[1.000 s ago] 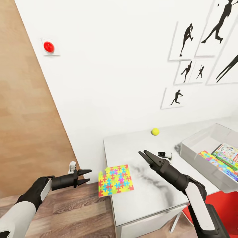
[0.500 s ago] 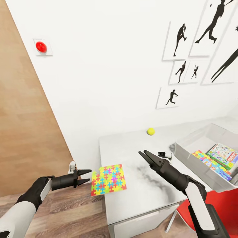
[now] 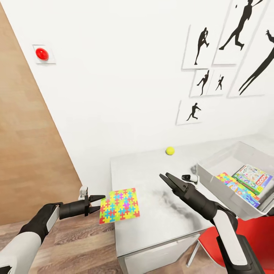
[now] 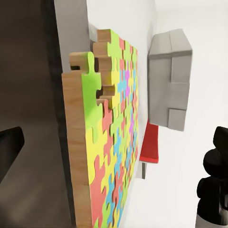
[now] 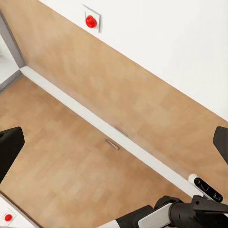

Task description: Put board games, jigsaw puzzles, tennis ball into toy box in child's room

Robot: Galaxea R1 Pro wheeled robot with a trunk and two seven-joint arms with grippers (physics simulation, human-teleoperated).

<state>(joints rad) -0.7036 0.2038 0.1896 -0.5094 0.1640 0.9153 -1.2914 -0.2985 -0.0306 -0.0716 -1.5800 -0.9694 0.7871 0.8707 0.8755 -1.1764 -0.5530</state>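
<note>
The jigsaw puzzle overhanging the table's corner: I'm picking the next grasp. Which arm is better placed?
Probably left. The left gripper is open, level with the jigsaw puzzle and just off its overhanging edge. The right gripper hangs above the table, farther along.

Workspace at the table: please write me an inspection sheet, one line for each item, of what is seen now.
Surface: table with a pale top, against the white wall.
Job's things: jigsaw puzzle overhangs the table's near left corner; tennis ball lies near the wall; toy box already holds a second puzzle and a board game.
Clutter: nothing seen.
Grippers: left gripper open, fingers level with the puzzle's overhanging edge; right gripper open above the table, holding nothing.
Cables: nothing seen.
Surroundings: red button, silhouette pictures on the wall, red chair, wood floor.
</note>
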